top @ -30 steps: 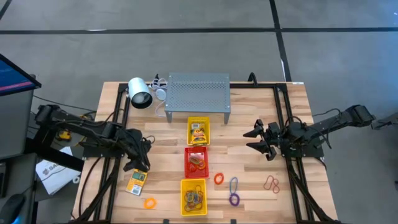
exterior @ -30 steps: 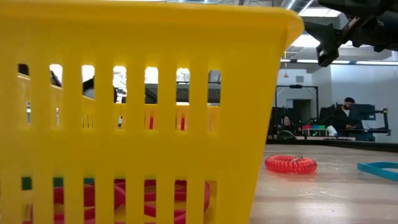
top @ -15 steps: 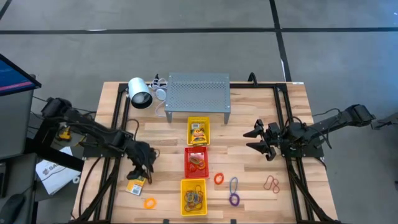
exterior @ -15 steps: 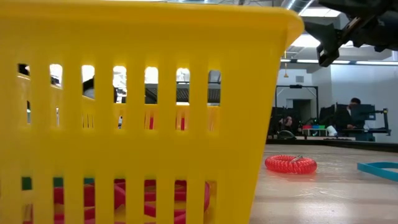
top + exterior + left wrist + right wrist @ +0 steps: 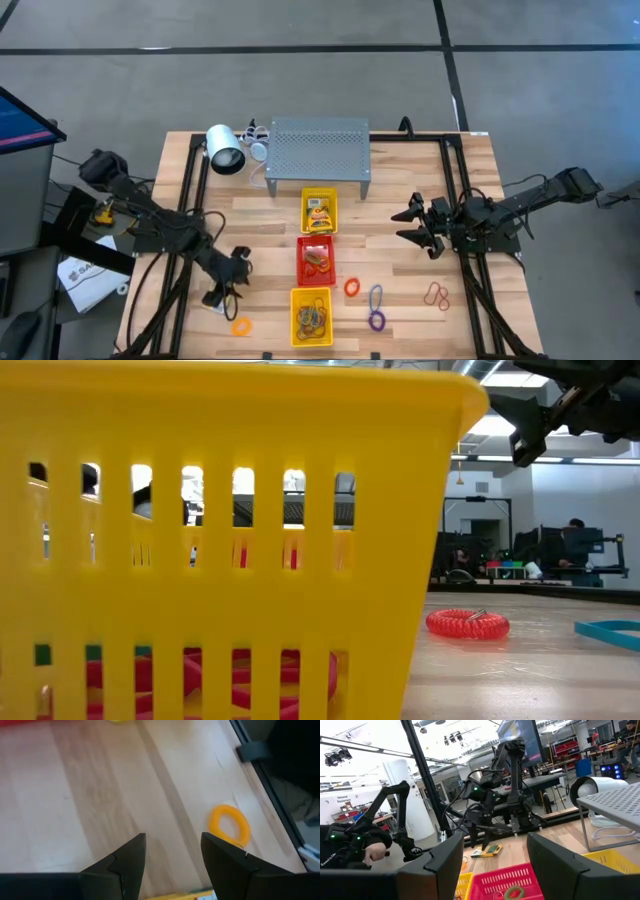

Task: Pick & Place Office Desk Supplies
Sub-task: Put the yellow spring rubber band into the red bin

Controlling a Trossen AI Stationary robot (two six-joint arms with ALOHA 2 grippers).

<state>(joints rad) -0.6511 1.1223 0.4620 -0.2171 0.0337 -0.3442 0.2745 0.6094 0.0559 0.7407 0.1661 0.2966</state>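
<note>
Taking the red tray (image 5: 316, 259) in the middle of the worktop (image 5: 270, 215) as the landmark, and reading across from its left.

Well to the left of the tray, and a little nearer the front edge, the left claw (image 5: 226, 282) hangs low over the wood with its fingers parted and nothing between them. The yellow card packet (image 5: 487, 851) lies directly under it, mostly hidden from above; only its edge peeps out below the fingers in the left wrist view. Just beyond that claw, towards the front edge, lies the orange ring (image 5: 241, 326), touching nothing.

In line with the red tray stand two yellow trays: the rear one (image 5: 320, 212) holds a printed packet, and the front one (image 5: 311, 316) holds a tangle of bands. The red tray itself has a few pieces in it.

Just right of the red tray, towards the front, lie a red ring (image 5: 351, 287) and purple loops (image 5: 376, 307), with brown loops (image 5: 436, 294) farther right.

Well to the right of the tray the right claw (image 5: 417, 226) waits above the worktop, its fingers spread and empty.

Judging the risks: the packet lies flat, so the fingers may scrape the wood and close above it, or push it along rather than pinch it. A slide towards the front could nudge the orange ring. A packet caught by one corner might swing and drop short of a tray.
</note>
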